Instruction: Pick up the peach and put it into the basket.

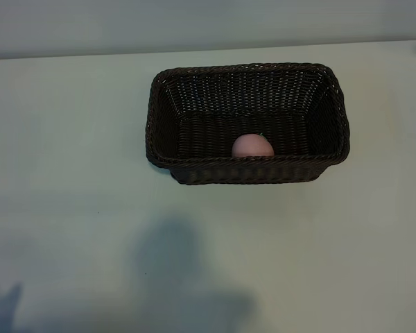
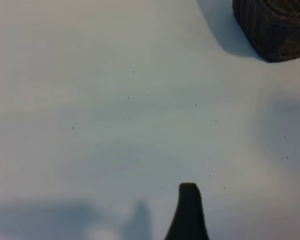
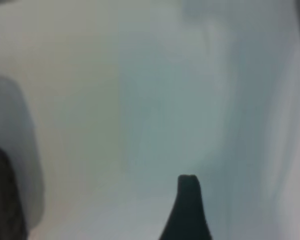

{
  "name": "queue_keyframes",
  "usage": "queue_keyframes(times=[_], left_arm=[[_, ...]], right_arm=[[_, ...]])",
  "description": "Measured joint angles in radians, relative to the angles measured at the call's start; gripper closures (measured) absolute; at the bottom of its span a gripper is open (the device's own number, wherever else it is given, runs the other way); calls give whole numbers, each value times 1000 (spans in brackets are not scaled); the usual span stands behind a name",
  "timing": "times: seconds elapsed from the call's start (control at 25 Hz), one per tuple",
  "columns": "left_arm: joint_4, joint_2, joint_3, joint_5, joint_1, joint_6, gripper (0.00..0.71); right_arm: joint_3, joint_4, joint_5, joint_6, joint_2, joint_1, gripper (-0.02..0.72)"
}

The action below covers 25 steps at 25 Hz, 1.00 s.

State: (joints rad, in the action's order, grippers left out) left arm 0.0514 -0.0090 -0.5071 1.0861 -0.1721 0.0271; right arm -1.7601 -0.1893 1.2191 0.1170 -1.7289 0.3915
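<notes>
The left gripper does not appear in the exterior view; its own wrist view shows it poised over bare table, well apart from the basket, of which only one woven corner enters that picture. Just one dark finger of this gripper is in sight, and nothing lies against it or beside it; the jaws stand wide and hold nothing

In the exterior view, the left part of the pale table is plain, with soft grey shadows falling across its near edge. Right of centre stands the basket, dark brown wicker, rectangular with rounded corners, upright, its long sides running across the picture and its braided rim whole all round. The peach is inside it, resting on the basket floor against the long wall nearest the camera, a little right of that wall's middle; the rim hides its lower part, and a tiny stem shows at its upper right

The right gripper is also outside the exterior view. Its wrist view shows it above pale table, with a dark shape at the picture's edge, too blurred to name. Whether this gripper stands wide or narrow cannot be told, and no object is seen in it
</notes>
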Motion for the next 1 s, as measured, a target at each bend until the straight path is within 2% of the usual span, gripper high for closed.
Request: queue_keyframes(times=[0.24, 0.36, 0.44, 0.52, 0.72, 1.0], left_arm=[[0, 0, 0, 0, 0, 1, 121], [0, 0, 0, 0, 0, 1, 121], [0, 0, 0, 0, 0, 1, 121], [0, 0, 0, 0, 0, 1, 121], [0, 0, 0, 0, 0, 1, 121], [0, 0, 0, 0, 0, 1, 121]], right_arm=[[72, -55, 2, 21, 321, -8, 137], [121, -50, 3, 39, 492, -49, 137], [161, -18, 3, 44, 604, -90, 137], [206, 44, 4, 40, 705, -141, 137], [364, 174, 4, -9, 991, -233, 137], [571, 199, -5, -55, 1331, -284, 138]])
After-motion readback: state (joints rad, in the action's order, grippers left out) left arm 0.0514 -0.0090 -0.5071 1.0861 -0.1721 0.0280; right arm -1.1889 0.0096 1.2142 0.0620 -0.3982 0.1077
